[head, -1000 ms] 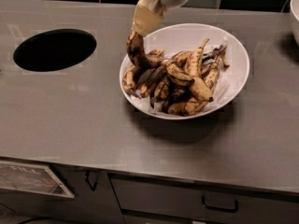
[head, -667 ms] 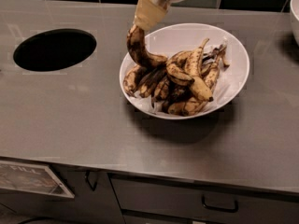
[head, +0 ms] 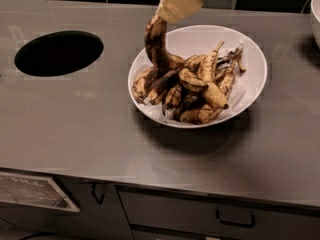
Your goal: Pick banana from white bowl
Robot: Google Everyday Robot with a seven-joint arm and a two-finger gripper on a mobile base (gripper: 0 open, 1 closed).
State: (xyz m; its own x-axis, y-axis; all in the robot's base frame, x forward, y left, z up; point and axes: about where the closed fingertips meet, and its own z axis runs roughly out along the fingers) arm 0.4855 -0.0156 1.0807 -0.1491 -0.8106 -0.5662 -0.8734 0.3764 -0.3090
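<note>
The white bowl (head: pixel 250 91) sits on the steel counter right of centre, filled with several overripe spotted bananas. The banana (head: pixel 156 46), long, curved and mostly brown-black, stands nearly upright over the bowl's left rim, its lower end still among the pile. My gripper (head: pixel 176 6), with cream-coloured fingers, comes down from the top edge and is shut on the banana's upper end.
A round black hole (head: pixel 59 52) is cut in the counter (head: pixel 75 129) to the left. A second white bowl's rim (head: pixel 315 11) shows at the far right edge. Dark tiles run along the back. Drawers with handles (head: pixel 235 219) are below the counter's front edge.
My gripper has risen toward the top edge, pulling the banana's upper end up so it stands taller above the bowl. The other bananas have barely shifted.
</note>
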